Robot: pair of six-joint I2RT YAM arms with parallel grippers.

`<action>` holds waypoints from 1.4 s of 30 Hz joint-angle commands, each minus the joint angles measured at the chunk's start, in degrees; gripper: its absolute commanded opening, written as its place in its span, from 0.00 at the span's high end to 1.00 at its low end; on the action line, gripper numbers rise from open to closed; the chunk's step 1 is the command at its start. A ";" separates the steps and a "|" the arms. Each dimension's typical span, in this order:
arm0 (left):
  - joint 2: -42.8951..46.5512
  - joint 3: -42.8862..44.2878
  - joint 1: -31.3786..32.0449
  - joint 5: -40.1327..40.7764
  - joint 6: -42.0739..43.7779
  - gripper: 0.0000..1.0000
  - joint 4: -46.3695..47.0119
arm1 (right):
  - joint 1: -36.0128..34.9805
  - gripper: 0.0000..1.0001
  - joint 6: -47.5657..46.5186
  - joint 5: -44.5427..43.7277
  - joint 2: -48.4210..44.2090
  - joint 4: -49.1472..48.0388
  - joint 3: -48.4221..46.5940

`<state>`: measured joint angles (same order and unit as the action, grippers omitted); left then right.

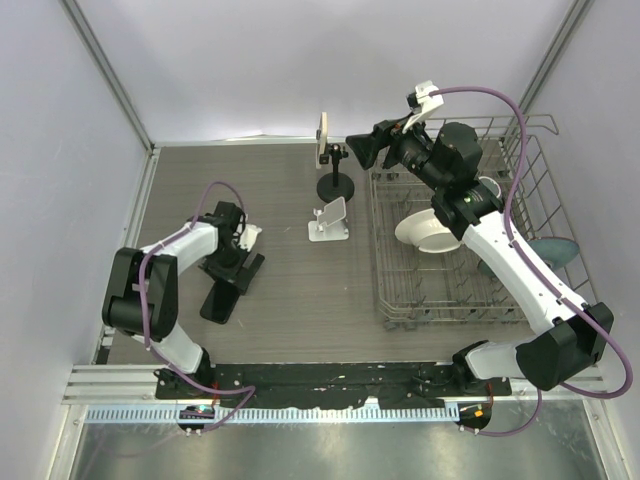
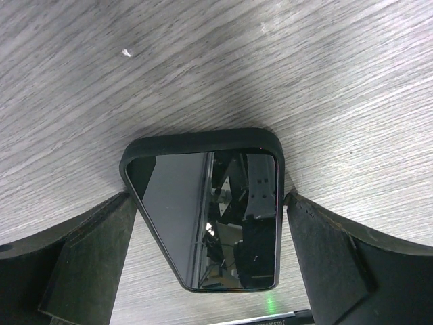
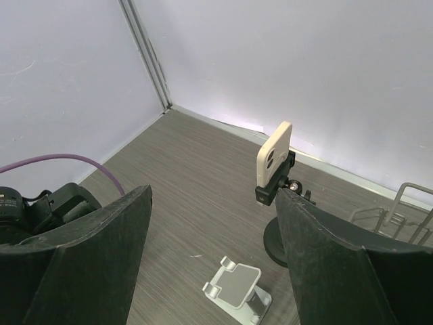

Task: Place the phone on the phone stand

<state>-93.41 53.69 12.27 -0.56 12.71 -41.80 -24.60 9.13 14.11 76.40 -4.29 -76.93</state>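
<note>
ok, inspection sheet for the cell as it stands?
Surface: grey wood-grain table, no spills seen.
Job's things: black phone flat on the table, screen up; silver phone stand mid-table, unoccupied.
Clutter: cream phone clamped on a black round-base mount; wire dish rack holding a white bowl.
Grippers: left gripper open, jaws straddling the black phone; right gripper open, holding nothing, up near the mount.
Cables: purple cable looped along each arm, no snag seen.
Surroundings: white enclosure walls, metal frame.
</note>
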 commanded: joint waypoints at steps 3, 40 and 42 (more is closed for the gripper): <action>-2.92 2.55 0.03 -4.45 1.00 0.05 -1.00 | 0.26 0.21 -0.07 0.22 -2.40 -3.09 -0.15; 6.92 0.80 0.03 -1.03 0.56 0.00 -2.76 | 0.34 0.21 0.98 0.74 0.68 -0.98 -2.97; 5.70 0.45 0.03 0.03 0.65 0.00 -2.84 | 0.43 0.21 0.81 0.92 0.24 -1.24 -2.44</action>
<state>-85.80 55.40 12.25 -3.81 13.34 -45.25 -24.49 10.52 14.28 78.41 -4.19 -77.58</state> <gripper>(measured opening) 0.996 0.792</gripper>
